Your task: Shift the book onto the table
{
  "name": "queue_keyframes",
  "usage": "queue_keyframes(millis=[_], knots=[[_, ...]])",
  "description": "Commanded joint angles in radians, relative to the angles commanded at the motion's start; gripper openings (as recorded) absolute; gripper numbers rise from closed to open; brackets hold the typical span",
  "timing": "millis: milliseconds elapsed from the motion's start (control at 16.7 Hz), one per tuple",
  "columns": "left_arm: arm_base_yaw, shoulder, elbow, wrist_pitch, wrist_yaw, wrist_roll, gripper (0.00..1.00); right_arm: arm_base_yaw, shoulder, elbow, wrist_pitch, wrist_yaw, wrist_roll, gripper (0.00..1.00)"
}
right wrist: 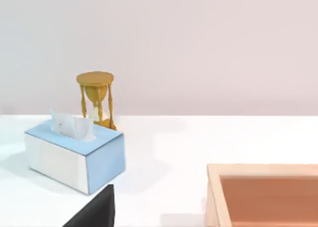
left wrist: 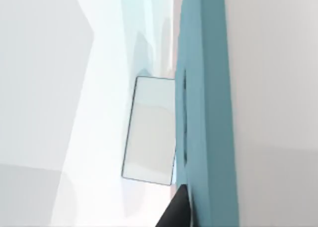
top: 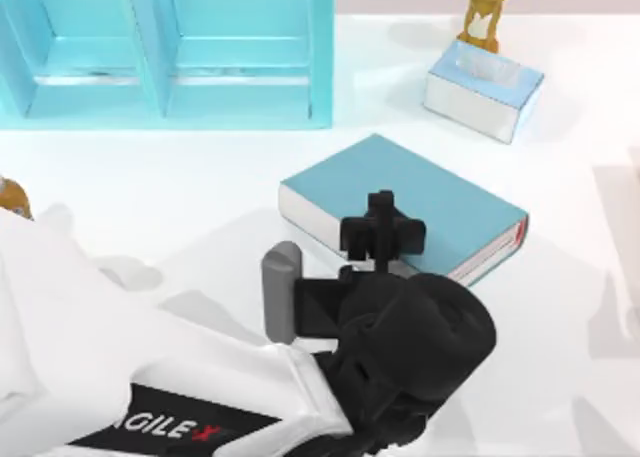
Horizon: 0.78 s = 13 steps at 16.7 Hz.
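Note:
The book [top: 450, 212], thick with a teal cover, white page edges and a red mark at one spine end, is held by my left gripper above the white table [top: 150, 187] in front of the shelf unit. My left gripper [top: 380, 205] reaches from the near side and sits over the book's front edge, close against the cover. The left wrist view has the teal cover [left wrist: 206, 113] as a narrow strip right beside a dark part of that gripper. My right arm is parked at the right, and a dark part of its gripper [right wrist: 94, 209] points toward the tissue box.
A light-blue shelf unit [top: 165, 52] stands at the back left. A tissue box [top: 483, 89] and a wooden hourglass [top: 487, 12] stand at the back right. A shallow wooden tray [right wrist: 268, 194] lies near the right gripper. A small orange object [top: 12, 195] sits at the left edge.

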<state>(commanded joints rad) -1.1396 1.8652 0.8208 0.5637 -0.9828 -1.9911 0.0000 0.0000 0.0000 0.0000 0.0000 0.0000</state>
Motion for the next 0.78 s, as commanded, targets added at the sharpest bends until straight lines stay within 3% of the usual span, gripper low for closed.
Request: queue_keyframes(millis=[660,780], knots=[[0.0,0.1,-0.029,0.129,0.002,0.0,0.0,0.0,0.0,0.0,0.0,0.0,0.0,1.0],[0.0,0.1,-0.029,0.129,0.002,0.0,0.15,0.0,0.0,0.0,0.0,0.0,0.0,1.0]])
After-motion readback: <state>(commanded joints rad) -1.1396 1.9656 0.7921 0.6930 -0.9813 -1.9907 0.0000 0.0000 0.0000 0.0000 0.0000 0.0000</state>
